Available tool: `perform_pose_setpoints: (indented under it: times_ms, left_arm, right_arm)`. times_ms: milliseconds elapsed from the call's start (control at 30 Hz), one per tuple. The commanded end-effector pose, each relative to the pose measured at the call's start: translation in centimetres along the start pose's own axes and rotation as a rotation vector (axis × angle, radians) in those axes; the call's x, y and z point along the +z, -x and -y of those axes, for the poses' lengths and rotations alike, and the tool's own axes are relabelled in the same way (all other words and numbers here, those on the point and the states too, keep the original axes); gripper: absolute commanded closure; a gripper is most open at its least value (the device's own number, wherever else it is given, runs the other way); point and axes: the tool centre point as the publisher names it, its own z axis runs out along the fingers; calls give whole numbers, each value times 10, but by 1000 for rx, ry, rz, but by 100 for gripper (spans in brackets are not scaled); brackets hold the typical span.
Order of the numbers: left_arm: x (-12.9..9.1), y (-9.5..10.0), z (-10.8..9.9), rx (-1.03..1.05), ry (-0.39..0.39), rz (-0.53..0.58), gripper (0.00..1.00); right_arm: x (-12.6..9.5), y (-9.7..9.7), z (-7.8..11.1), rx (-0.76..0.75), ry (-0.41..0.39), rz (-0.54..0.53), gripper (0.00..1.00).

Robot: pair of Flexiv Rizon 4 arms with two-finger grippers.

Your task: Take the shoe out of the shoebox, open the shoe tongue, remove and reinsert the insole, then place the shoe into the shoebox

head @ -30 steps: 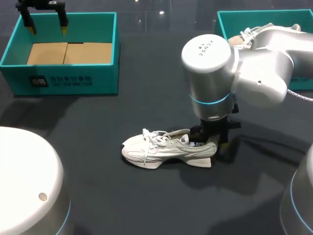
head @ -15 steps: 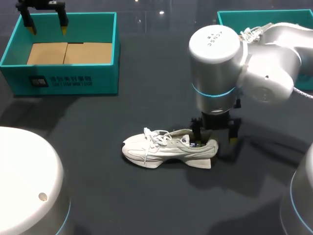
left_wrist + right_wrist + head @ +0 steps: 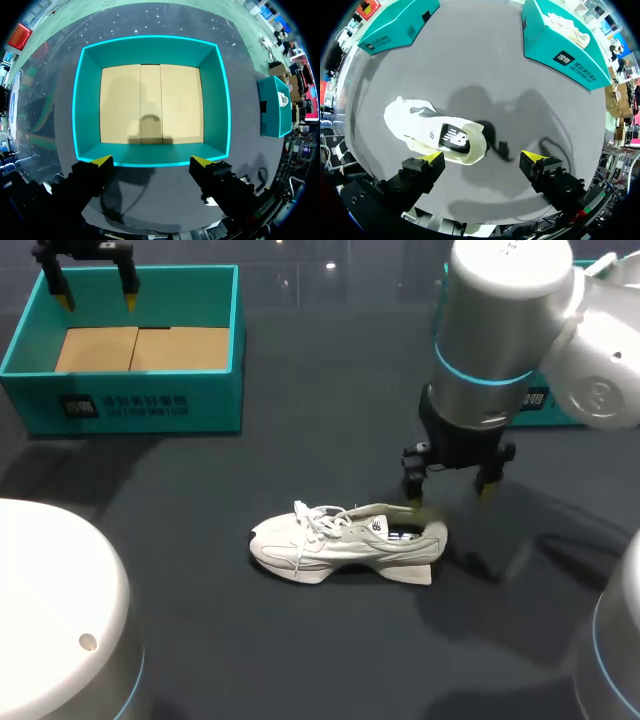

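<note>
Head view: your right gripper [image 3: 450, 488] hangs spread, empty, just above the heel of the unboxed white lace-up sneaker [image 3: 345, 542]. Its dark insole [image 3: 452, 141] looks seated; reboxing is left. Your left gripper [image 3: 97, 298], spread, hovers over the teal cardboard shoebox [image 3: 130, 400], well apart from the sneaker.

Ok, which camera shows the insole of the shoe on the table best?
The right wrist view: it looks down into the shoe, so the dark insole shows through the opening. The head view sees the shoe side-on, with only a sliver of insole. The left wrist view shows mainly the shoebox, not this shoe's insole.
</note>
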Motion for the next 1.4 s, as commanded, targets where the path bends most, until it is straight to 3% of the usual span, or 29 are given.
perform_pose_setpoints:
  times_ms: [33, 367, 433, 500, 633, 700, 767, 1200, 1300, 1400]
  left_arm:
    - [0, 0, 0, 0, 0, 1, 0]
    - [0, 0, 0, 0, 0, 1, 0]
    - [0, 0, 0, 0, 0, 1, 0]
    - [0, 0, 0, 0, 0, 1, 0]
    - [0, 0, 0, 0, 0, 1, 0]
    - [0, 0, 0, 0, 0, 1, 0]
    - [0, 0, 0, 0, 0, 1, 0]
    - [0, 0, 0, 0, 0, 1, 0]
    - [0, 0, 0, 0, 0, 1, 0]
    - [0, 0, 0, 0, 0, 1, 0]
  right_arm:
    - [-16, 31, 19, -275, 65, -294, 0]
    - [-16, 31, 19, -275, 65, -294, 0]
    - [-12, 39, 25, -360, 133, -364, 0]
    - [-16, 48, 33, -499, 289, -493, 0]
    - [-15, 67, 48, -697, 487, -549, 0]
    - [-6, 76, 51, -717, 531, -548, 0]
    - [6, 83, 53, -757, 502, -582, 0]
    - [6, 83, 53, -757, 502, -582, 0]
    - [22, 90, 53, -854, 603, -646, 0]
    - [36, 94, 54, -911, 666, -644, 0]
